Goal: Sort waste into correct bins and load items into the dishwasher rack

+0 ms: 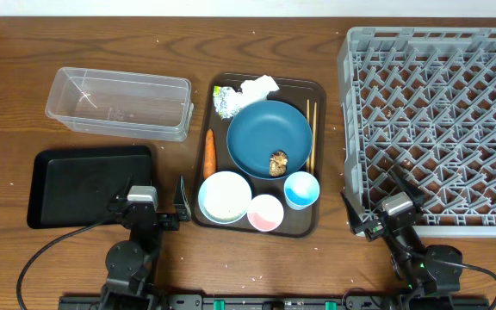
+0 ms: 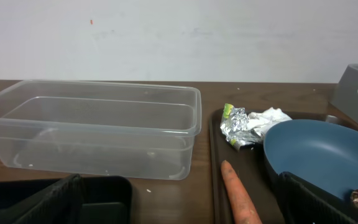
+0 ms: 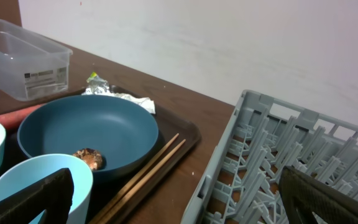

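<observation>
On the dark brown serving tray (image 1: 317,220) lie a tissue (image 1: 258,88), foil wrapper (image 1: 224,102), carrot (image 1: 209,152) and chopsticks (image 1: 311,133). It also holds a dark blue bowl (image 1: 265,133) with a brown food lump (image 1: 278,162), a white bowl (image 1: 225,196), a pink cup (image 1: 265,212) and a light blue cup (image 1: 301,189). The clear tub (image 1: 119,103) and black tray (image 1: 89,185) are left of it, and the grey rack (image 1: 437,129) is right. My left gripper (image 1: 156,196) is open between the black tray and the serving tray. My right gripper (image 1: 375,196) is open at the rack's near-left corner.
The left wrist view shows the empty clear tub (image 2: 92,127), foil (image 2: 238,127) and carrot (image 2: 240,199). The right wrist view shows the blue bowl (image 3: 86,134), chopsticks (image 3: 148,174) and rack edge (image 3: 229,155). Bare wood lies between tray and rack.
</observation>
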`<action>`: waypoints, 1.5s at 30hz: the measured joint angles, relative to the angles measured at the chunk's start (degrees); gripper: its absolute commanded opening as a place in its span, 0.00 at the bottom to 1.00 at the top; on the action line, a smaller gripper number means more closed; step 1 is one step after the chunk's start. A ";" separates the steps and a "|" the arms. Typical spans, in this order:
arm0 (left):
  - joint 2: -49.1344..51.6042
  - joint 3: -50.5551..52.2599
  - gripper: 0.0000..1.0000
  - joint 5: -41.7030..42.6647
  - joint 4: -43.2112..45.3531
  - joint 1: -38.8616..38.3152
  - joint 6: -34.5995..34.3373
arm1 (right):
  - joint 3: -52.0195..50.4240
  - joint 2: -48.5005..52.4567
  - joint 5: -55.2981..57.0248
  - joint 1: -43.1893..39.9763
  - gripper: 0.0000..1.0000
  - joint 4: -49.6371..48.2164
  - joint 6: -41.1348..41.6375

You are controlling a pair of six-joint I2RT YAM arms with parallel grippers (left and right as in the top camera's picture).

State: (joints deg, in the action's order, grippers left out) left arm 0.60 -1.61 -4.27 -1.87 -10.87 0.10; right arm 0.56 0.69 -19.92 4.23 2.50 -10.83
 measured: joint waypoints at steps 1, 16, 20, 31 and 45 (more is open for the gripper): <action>0.00 0.02 0.98 -0.02 0.00 0.00 0.00 | 0.00 0.00 0.00 0.00 0.99 0.00 0.00; 0.15 -1.66 0.98 11.89 3.93 0.00 -6.95 | 0.83 0.07 -3.91 0.00 0.99 -5.86 11.85; 2.91 -10.23 0.98 12.48 0.61 0.00 -9.05 | 9.38 1.16 -3.98 0.00 0.99 2.60 16.59; 36.15 -51.58 0.98 13.38 -36.35 -0.04 -10.64 | 41.81 27.98 -2.89 0.00 0.99 35.08 18.27; 62.27 -65.26 0.98 30.73 -43.39 -0.63 -10.84 | 51.95 54.10 -8.00 0.00 0.99 38.58 18.53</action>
State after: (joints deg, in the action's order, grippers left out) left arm 62.87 -66.87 26.46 -45.25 -11.51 -10.74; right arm 52.51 54.78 -27.92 4.23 41.08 7.70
